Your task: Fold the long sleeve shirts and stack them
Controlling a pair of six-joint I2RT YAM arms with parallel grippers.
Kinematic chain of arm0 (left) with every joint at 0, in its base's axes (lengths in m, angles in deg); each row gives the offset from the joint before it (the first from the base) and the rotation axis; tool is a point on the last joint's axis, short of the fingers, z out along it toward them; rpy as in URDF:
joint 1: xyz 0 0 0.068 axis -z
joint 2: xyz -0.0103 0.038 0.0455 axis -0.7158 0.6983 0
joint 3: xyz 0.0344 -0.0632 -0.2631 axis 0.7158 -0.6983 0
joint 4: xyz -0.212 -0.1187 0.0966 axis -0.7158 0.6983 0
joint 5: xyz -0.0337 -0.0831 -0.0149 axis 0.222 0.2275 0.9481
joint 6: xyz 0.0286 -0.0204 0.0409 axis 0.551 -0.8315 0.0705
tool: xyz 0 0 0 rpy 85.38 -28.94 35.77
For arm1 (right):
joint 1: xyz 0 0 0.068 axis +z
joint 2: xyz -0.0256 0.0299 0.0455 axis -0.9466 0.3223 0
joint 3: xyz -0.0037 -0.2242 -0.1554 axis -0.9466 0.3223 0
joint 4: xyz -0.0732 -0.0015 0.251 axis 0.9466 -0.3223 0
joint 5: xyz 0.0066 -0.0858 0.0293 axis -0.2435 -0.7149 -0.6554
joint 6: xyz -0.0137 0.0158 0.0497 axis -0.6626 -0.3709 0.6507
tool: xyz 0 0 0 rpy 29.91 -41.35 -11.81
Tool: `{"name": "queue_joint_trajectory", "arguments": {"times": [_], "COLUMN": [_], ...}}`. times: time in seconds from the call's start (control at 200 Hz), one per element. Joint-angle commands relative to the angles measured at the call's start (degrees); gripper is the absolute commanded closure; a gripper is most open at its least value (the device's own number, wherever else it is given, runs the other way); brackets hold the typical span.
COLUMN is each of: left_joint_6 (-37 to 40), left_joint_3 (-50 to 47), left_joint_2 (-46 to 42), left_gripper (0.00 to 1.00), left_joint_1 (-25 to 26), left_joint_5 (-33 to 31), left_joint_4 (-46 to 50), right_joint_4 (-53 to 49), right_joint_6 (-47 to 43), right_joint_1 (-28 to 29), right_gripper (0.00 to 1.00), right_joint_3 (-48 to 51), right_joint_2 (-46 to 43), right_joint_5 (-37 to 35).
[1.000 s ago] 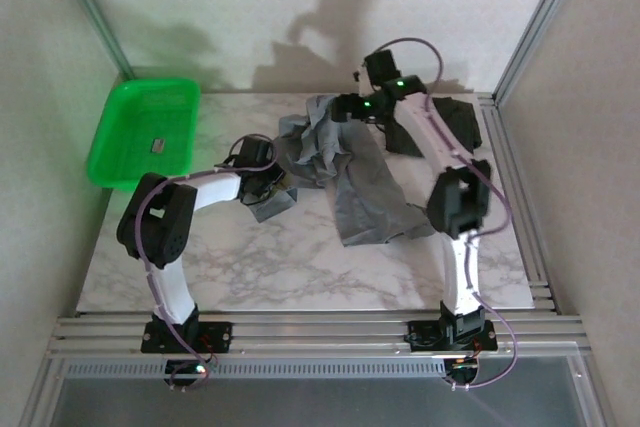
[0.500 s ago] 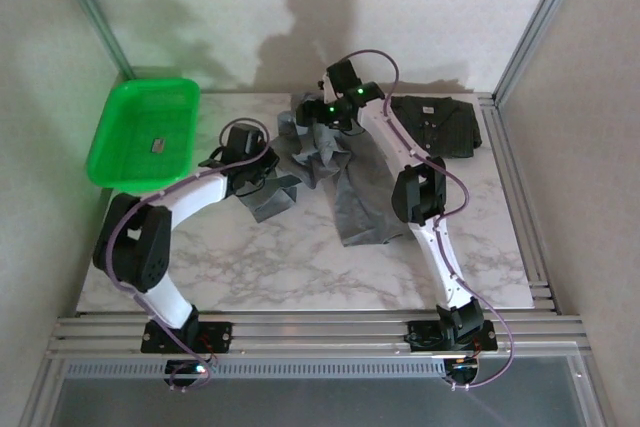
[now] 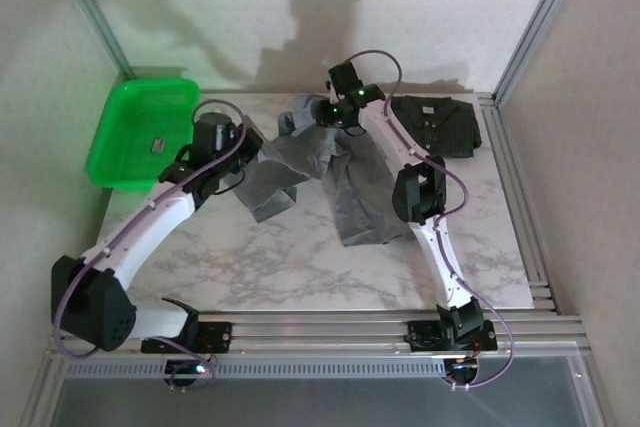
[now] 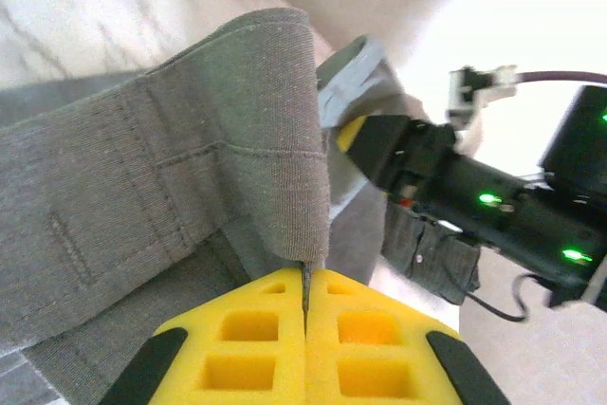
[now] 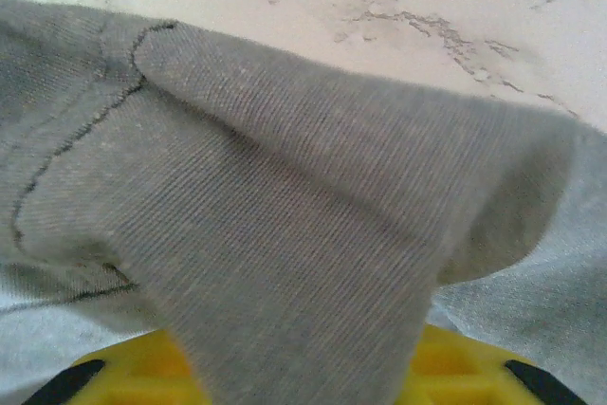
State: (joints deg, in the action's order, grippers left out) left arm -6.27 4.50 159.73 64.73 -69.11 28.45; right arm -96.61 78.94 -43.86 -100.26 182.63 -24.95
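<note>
Grey shirt lies crumpled at ctr of marble table; we see left gripper w/ pads clamped on its edge (a seamed fold); right gripper buried in cloth, can't tell if shut; charcoal shirt flat, far-right corner.

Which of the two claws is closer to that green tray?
Left. The left gripper, pinching the grey shirt, is just right of the green tray; the right gripper is farther right, over the shirt.
</note>
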Motion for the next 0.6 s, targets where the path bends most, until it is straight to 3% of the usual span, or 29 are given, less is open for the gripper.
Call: {"name": "queue_joint_trajectory", "arguments": {"times": [0.0,0.12,0.315,0.596], "left_joint_6": [5.23,6.49,11.86,19.7], "left_joint_3": [5.82,6.16,14.04,34.61], "left_joint_2": [-3.92,-7.63,-13.71,-7.2], "left_gripper": [1.0,1.0,1.0,1.0], "left_joint_1": [-0.92,-0.83,-0.86,0.92], "left_joint_5": [0.1,1.34,-1.2,3.44], "left_joint_4": [0.81,-0.26,-1.41,-8.7], "right_joint_4": [1.58,2.59,13.15,7.02], "right_joint_6": [0.99,2.08,4.13,7.07], "right_joint_1": [-0.84,-1.86,-3.51,-9.14], "right_gripper": [0.7,1.0,1.0,1.0], "right_joint_3": [-2.07,1.49,14.26,10.9], "right_joint_2": [-0.83,-3.9,-21.74,-42.75], "right_joint_5": [-0.77,-0.99,-2.28,-2.13]}}
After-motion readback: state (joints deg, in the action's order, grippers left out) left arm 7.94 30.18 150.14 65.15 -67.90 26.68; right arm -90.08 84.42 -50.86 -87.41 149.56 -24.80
